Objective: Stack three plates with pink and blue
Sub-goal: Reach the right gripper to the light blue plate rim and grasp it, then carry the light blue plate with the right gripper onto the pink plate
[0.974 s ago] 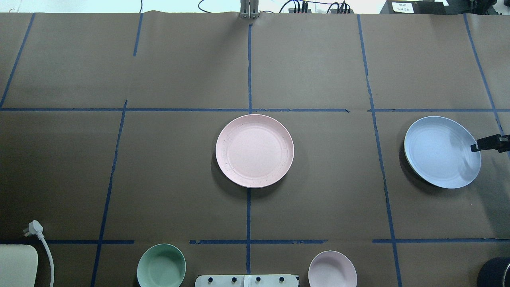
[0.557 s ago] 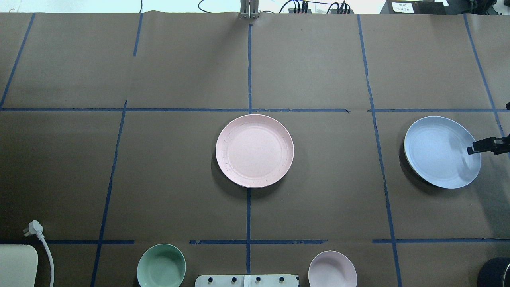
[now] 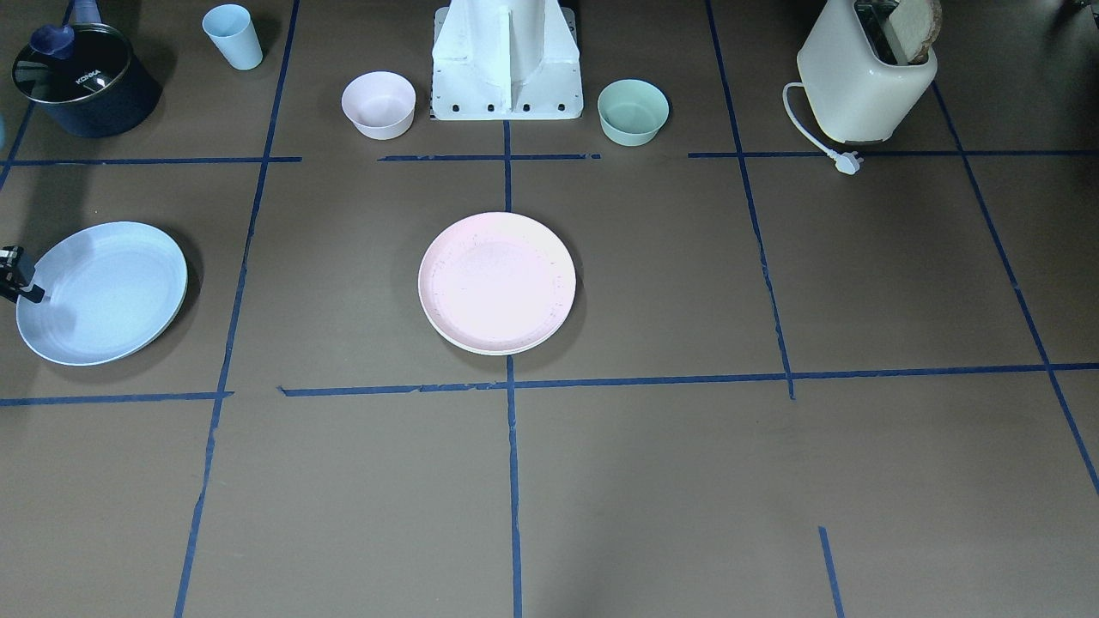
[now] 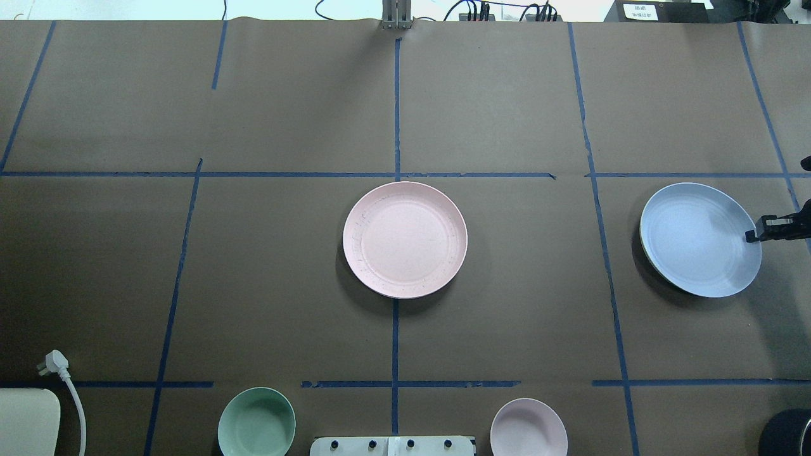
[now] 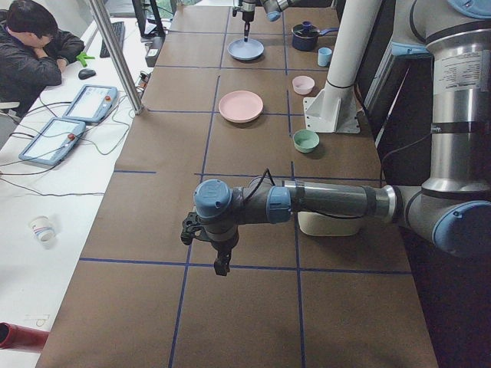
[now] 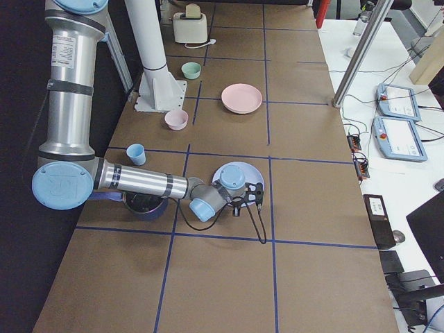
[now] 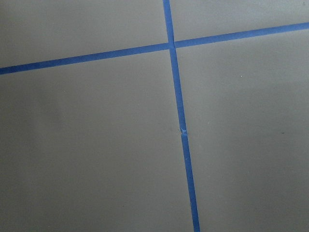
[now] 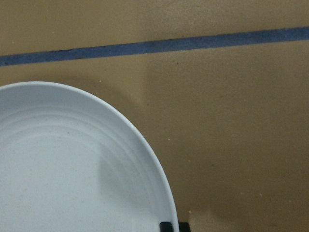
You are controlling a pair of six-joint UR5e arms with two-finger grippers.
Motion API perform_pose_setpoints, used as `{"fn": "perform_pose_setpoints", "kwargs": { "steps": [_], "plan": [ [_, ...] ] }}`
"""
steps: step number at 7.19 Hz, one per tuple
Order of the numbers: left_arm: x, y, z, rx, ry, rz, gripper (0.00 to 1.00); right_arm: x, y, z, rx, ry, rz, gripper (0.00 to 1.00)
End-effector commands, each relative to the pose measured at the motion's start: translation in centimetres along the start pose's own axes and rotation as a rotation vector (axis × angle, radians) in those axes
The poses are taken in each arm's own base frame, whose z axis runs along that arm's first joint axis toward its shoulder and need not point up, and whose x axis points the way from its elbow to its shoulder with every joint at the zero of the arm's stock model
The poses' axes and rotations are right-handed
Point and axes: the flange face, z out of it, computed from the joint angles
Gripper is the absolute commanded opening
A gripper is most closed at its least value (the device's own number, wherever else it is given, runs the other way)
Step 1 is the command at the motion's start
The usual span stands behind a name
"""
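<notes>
A pink plate (image 4: 405, 239) lies at the table's middle, and a cream rim seems to show beneath it in the front view (image 3: 502, 350). A blue plate (image 4: 697, 239) lies at the right, with a pale green rim under its edge (image 3: 183, 287). My right gripper (image 4: 753, 236) is at the blue plate's right rim. In the right wrist view its dark fingertips (image 8: 167, 226) straddle that rim of the plate (image 8: 72, 169), pinched on it. My left gripper (image 5: 221, 264) hangs over bare table far to the left. I cannot tell if it is open or shut.
A green bowl (image 4: 256, 422) and a pink bowl (image 4: 528, 427) stand either side of the robot base (image 3: 506, 60). A toaster (image 3: 863, 73) with a loose plug, a dark pot (image 3: 81, 77) and a blue cup (image 3: 233, 36) stand along the robot's edge.
The right gripper's finger slid in over the blue plate's rim and settled there. The blue plate shifted slightly left. The pink plate has not moved.
</notes>
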Motion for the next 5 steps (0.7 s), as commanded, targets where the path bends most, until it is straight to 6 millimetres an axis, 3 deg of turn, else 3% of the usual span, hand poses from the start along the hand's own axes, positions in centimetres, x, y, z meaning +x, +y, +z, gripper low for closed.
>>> {"fn": "perform_pose_setpoints", "kwargs": {
  "steps": [1, 2, 3, 4, 5],
  "plan": [
    [0.2, -0.1, -0.2, 0.004, -0.001, 0.003, 1.00, -3.9, -1.2, -1.4, -0.013, -0.079, 0.004, 0.00],
    [0.2, -0.1, -0.3, 0.005, -0.001, 0.004, 1.00, -6.3, -2.1, -2.5, -0.044, -0.151, 0.014, 0.00],
    [0.2, -0.1, -0.2, 0.004, -0.001, 0.003, 1.00, -10.1, -3.7, -4.2, -0.033, -0.200, 0.050, 0.00],
    [0.2, -0.1, -0.3, 0.005, -0.001, 0.004, 1.00, -15.2, -6.5, -5.7, -0.026, -0.234, 0.102, 0.00],
    [0.2, -0.1, -0.3, 0.005, -0.001, 0.004, 1.00, -22.1, -8.1, -6.5, -0.043, -0.242, 0.136, 0.00]
  ]
}}
